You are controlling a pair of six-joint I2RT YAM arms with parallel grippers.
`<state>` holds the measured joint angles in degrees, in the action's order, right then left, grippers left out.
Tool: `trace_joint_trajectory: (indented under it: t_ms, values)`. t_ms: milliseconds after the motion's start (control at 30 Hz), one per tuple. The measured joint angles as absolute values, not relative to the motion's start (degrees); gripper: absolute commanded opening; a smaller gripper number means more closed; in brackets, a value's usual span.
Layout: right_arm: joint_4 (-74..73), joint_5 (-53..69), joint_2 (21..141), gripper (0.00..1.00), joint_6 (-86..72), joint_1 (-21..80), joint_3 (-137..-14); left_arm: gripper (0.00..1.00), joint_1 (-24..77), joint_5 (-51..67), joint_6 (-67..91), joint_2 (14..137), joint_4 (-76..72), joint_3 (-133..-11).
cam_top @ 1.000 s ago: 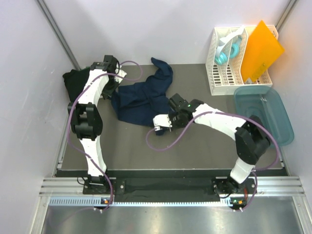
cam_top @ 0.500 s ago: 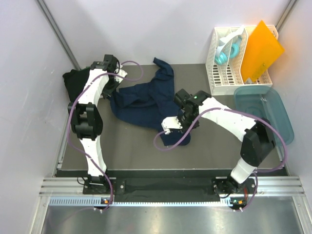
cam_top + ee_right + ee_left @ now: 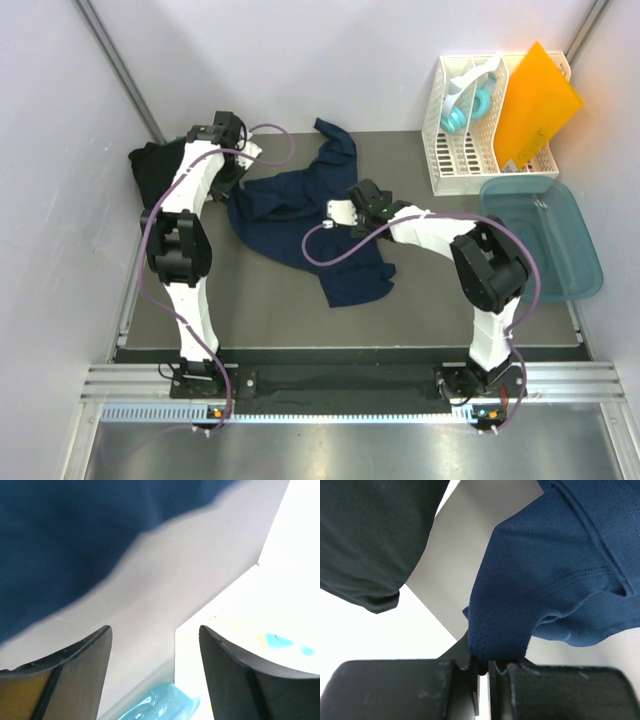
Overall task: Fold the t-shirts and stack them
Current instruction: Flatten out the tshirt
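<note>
The table carries a navy shirt lying crumpled across its middle, with a darker shirt bunched in the far left corner. The left gripper is clamped on a hemmed fold of the navy shirt. The right gripper sits at that shirt's right edge, jaws apart, holding nothing.

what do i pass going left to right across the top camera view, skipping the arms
dark t-shirt → navy t-shirt → white rack → teal tub; the orange folder is left out, since it stands in the rack and lines up above the tub.
</note>
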<state>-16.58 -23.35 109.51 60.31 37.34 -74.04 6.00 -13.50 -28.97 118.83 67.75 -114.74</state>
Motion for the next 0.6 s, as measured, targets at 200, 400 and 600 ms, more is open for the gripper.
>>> trace_joint_trajectory:
  t_ms: [200, 400, 600]
  values:
    - [-23.73, -14.61, 98.87, 0.66, 60.25, 32.6, -71.7, 0.0, 6.02, -13.54, -28.62, 118.83, 67.72, -113.8]
    - [-39.79, 0.89, 80.93, 0.66, 62.92, 31.07, -67.4, 0.0, 6.04, -14.15, -28.6, 118.83, 67.68, -113.4]
    - [-48.25, 10.24, 78.87, 0.71, 63.59, 33.98, -59.48, 0.0, 6.07, -14.2, -28.25, 118.83, 67.83, -113.56]
